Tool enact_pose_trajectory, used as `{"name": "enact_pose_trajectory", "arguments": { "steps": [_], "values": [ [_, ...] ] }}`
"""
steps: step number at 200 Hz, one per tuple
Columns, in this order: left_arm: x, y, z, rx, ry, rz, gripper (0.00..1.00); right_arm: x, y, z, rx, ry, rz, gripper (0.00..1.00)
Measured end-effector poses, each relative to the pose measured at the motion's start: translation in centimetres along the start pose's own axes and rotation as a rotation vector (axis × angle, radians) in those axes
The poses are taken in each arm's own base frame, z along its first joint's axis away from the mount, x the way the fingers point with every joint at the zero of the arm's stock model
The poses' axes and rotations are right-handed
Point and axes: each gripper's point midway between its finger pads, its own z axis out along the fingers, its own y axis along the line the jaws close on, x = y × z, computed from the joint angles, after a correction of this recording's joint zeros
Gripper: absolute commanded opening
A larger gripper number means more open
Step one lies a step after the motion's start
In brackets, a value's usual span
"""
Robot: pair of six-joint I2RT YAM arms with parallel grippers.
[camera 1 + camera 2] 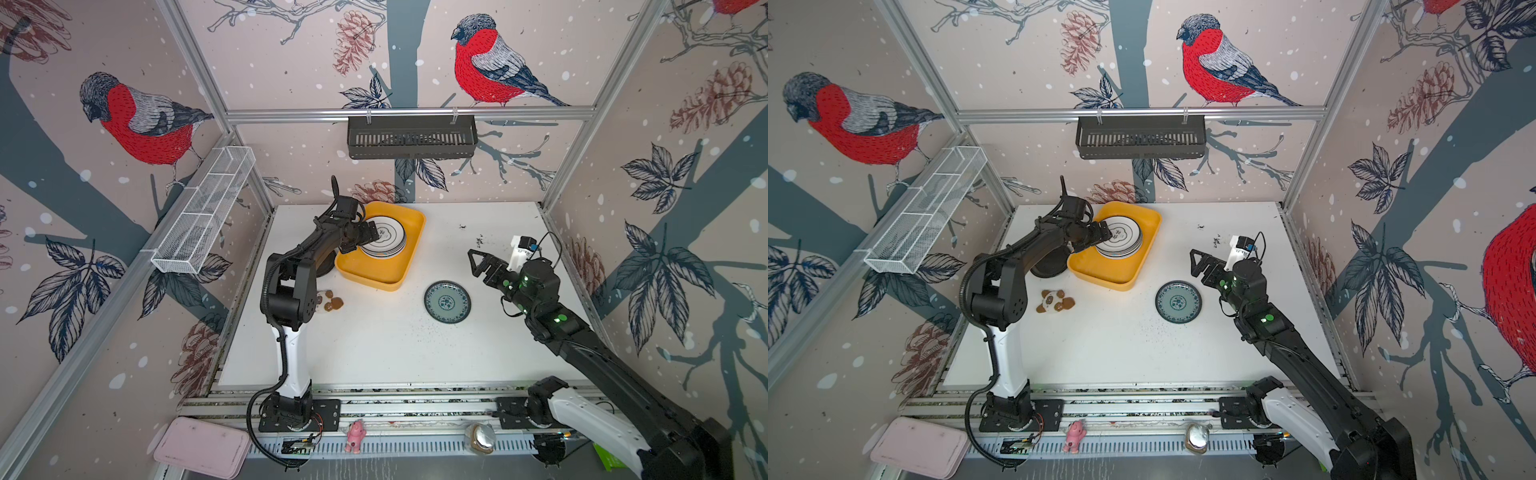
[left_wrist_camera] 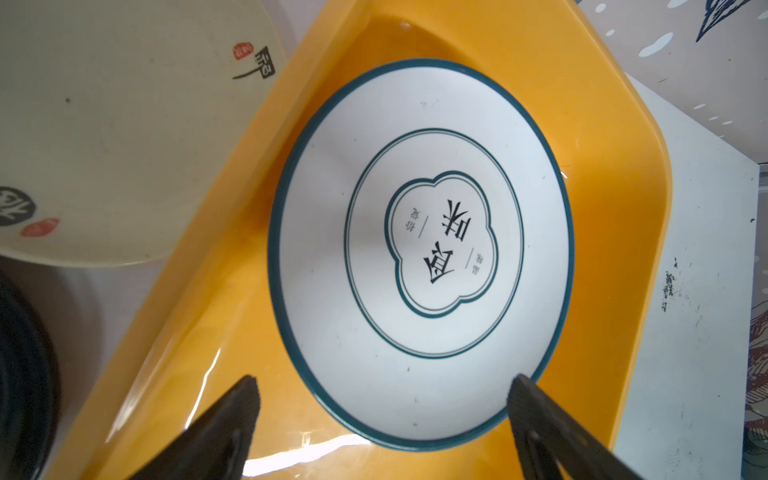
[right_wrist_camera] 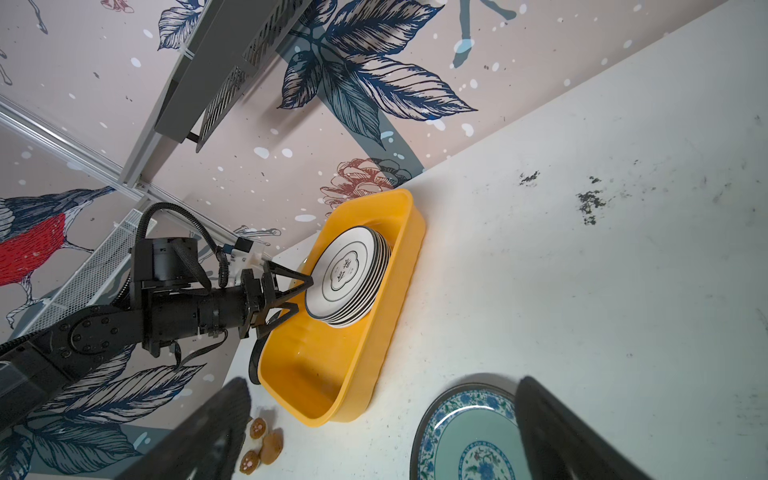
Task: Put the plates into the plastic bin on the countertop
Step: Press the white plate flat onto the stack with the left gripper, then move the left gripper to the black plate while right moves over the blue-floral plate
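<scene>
Looking down on the white table [image 1: 374, 345] and finding the plastic bin [image 1: 368, 270] lying toward its far left part, close to the back wall. Seeing a stack of plates [image 1: 390, 245] sitting inside the bin's far half, with a white plate [image 2: 419, 249], rimmed in dark teal and lettered at the centre, lying flat on top. Finding the left claw [image 3: 302, 293] hovering at the stack's left edge, spread wide and gripping nothing, with the top plate's rim lying between its fingertips; not managing to tell whether a tip is touching that rim. Spotting a teal patterned plate [image 1: 447, 302] lying flat on the table outside the bin, off its near right corner and apart from it. Seeing the right claw [image 1: 473, 262] hanging above the table just right of that plate, also gaping wide and empty, pointing toward the bin. Noticing a glossy black plate [image 1: 1050, 264] on the table just beside the bin's left side, partly hidden under the left arm. In the left wrist view, noticing a cream plate [image 2: 124, 145] with red seal marks just outside the bin wall. Finding the panda toy [image 1: 1054, 301] lying on the table nearer the front, beside the left arm.
</scene>
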Motion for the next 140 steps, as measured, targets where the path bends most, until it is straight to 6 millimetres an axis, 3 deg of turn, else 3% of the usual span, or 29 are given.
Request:
{"name": "enact_pose_trajectory", "arguments": {
  "steps": [24, 60, 102, 140],
  "values": [
    [-0.1, -0.8, -1.5, 0.031, -0.016, 0.006, 0.96, 0.0, 0.1, 0.0, -0.008, 0.000, 0.000, 1.00],
    [-1.2, -0.7, -6.1, 0.067, -0.124, 0.004, 0.96, -0.2, 0.5, 0.0, -0.020, 0.001, -0.001, 1.00],
    [-2.4, 5.7, -11.0, 0.035, -0.267, -0.118, 0.96, -0.2, 1.3, 0.6, -0.047, 0.014, -0.002, 1.00],
    [-1.4, 12.4, -13.0, -0.040, -0.307, -0.251, 0.94, 0.4, 3.1, 1.7, -0.092, 0.060, -0.020, 1.00]
  ]
}}
